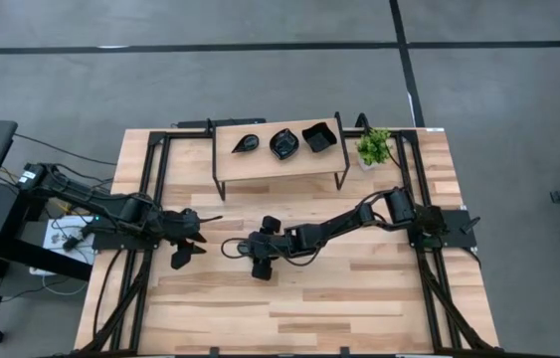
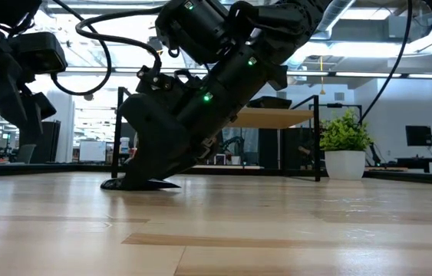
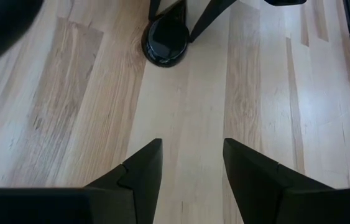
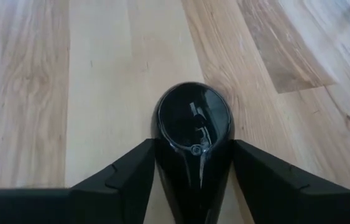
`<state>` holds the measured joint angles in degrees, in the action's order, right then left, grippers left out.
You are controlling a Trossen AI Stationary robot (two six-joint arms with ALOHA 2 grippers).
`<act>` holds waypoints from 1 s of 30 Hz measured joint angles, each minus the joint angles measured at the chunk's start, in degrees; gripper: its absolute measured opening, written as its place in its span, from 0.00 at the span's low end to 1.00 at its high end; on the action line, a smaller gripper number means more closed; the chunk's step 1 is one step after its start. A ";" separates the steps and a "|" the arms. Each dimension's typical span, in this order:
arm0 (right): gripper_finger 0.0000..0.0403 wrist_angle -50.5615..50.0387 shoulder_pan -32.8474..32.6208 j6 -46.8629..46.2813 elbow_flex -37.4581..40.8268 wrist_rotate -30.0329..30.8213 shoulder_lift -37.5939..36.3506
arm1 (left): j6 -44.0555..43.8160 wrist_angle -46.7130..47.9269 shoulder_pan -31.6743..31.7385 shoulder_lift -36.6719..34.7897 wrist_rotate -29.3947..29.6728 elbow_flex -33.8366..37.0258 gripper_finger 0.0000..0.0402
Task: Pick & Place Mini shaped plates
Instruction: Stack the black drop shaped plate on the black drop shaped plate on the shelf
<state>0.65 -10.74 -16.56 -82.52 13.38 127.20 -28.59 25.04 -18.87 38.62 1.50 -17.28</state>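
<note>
A glossy black teardrop mini plate (image 4: pixel 193 121) lies on the wooden table in front of the riser, and my right gripper (image 4: pixel 193 142) is shut on it. The same plate shows flat on the boards in the low view (image 2: pixel 140 184) and in the left wrist view (image 3: pixel 165 40). My left gripper (image 3: pixel 190 158) is open above bare table to the plate's left (image 1: pixel 188 249), touching nothing. Three more black plates, a leaf shape (image 1: pixel 245 144), a scalloped round one (image 1: pixel 283 143) and a square one (image 1: pixel 318 136), rest on the riser's top. My right gripper pinches the teardrop plate between its two fingers (image 4: pixel 138 171), which lie against the rim's two long sides (image 4: pixel 160 140) just behind the widest part. The fingers slant down from the table's right (image 2: pixel 154 153). The plate's underside rests on the table (image 2: pixel 140 184).
A low wooden riser on black legs (image 1: pixel 278 164) stands at the table's far middle. A small green potted plant (image 1: pixel 374 147) sits by its right end. Open wooden table (image 1: pixel 289 308) stretches along the near side. Black frame rails (image 1: pixel 429 288) run down both sides.
</note>
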 joint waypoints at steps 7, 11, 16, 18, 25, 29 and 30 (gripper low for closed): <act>0.56 0.51 0.00 0.00 0.00 -0.02 0.00 | 0.01 -0.02 0.00 0.00 0.00 0.00 0.43; 0.58 0.60 0.00 0.00 0.00 -0.02 0.00 | 0.01 -0.02 0.00 0.01 0.00 0.00 0.43; 0.57 -0.18 0.00 0.39 -1.12 -0.04 -0.12 | 0.03 -0.02 0.02 -0.01 0.00 0.00 0.43; 0.57 -0.17 0.00 1.22 -1.14 -0.04 -0.13 | 0.02 -0.02 0.00 0.00 0.00 0.00 0.43; 0.57 -0.29 0.04 1.49 -1.14 -0.04 -0.13 | 0.03 -0.04 0.00 0.00 0.00 0.00 0.43; 0.57 -0.29 0.11 1.51 -1.14 -0.06 -0.13 | 0.03 -0.07 0.01 -0.01 0.00 0.00 0.43; 0.57 -0.32 0.13 1.51 -1.11 -0.10 -0.13 | 0.01 -0.07 0.02 0.01 0.00 0.00 0.43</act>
<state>0.34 -10.62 -15.05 -83.64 13.29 127.07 -28.58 24.97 -18.85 38.63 1.50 -17.28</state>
